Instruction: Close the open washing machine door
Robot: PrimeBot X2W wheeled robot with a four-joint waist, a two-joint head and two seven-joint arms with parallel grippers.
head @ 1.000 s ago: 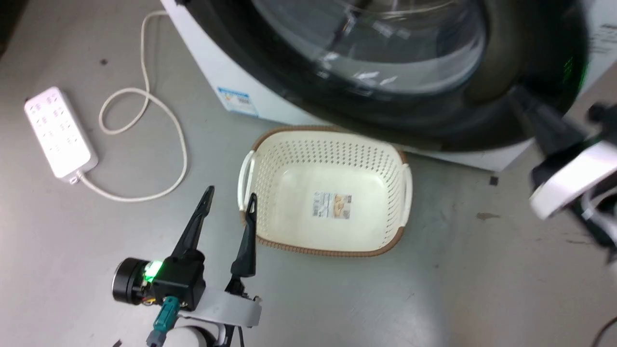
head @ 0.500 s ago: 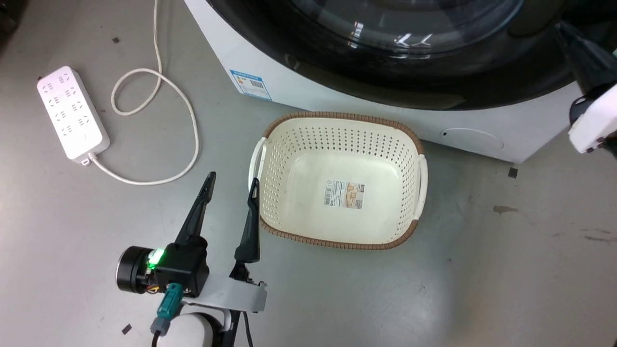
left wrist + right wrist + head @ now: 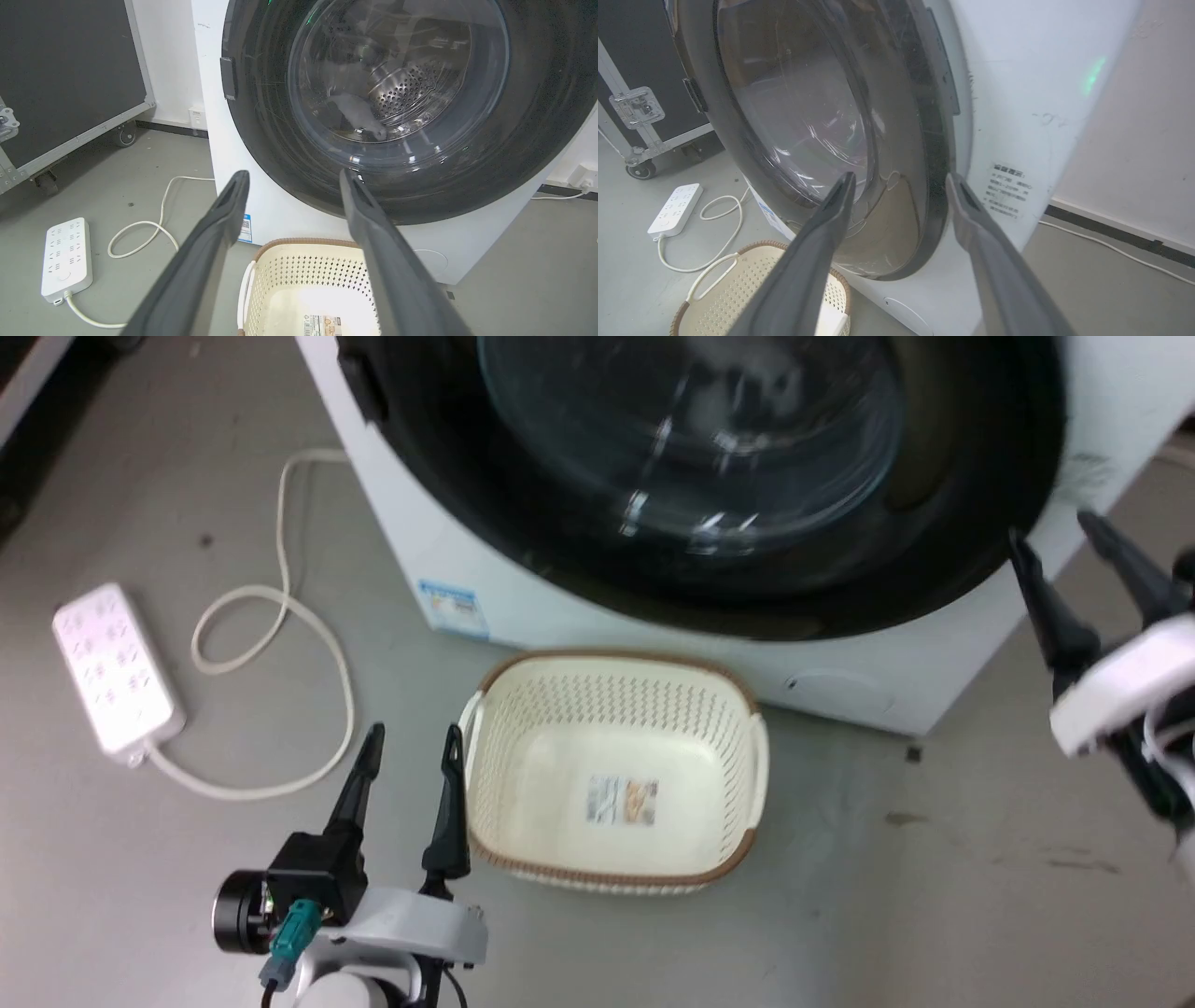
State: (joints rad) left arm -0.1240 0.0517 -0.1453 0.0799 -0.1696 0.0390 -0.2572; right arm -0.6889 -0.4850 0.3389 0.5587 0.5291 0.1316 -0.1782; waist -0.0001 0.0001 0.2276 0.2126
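A smooth grey floor holds a white power strip [image 3: 112, 667] and a perforated cream basket [image 3: 607, 705] whose label is unreadable. The glossy black-rimmed washing machine door [image 3: 691, 448], with its bulging glass, sits flush on the white machine [image 3: 840, 686]. The left gripper [image 3: 414, 735] and right gripper [image 3: 1055, 537] gape wide, empty.

— Where do we stand?
— We read a test lab or workshop, not a home: bare grey floor [image 3: 934, 896], wheeled flight case [image 3: 70, 70] at ten o'clock, power strip [image 3: 65, 254] loose at eight o'clock beside a washing machine [image 3: 219, 196].
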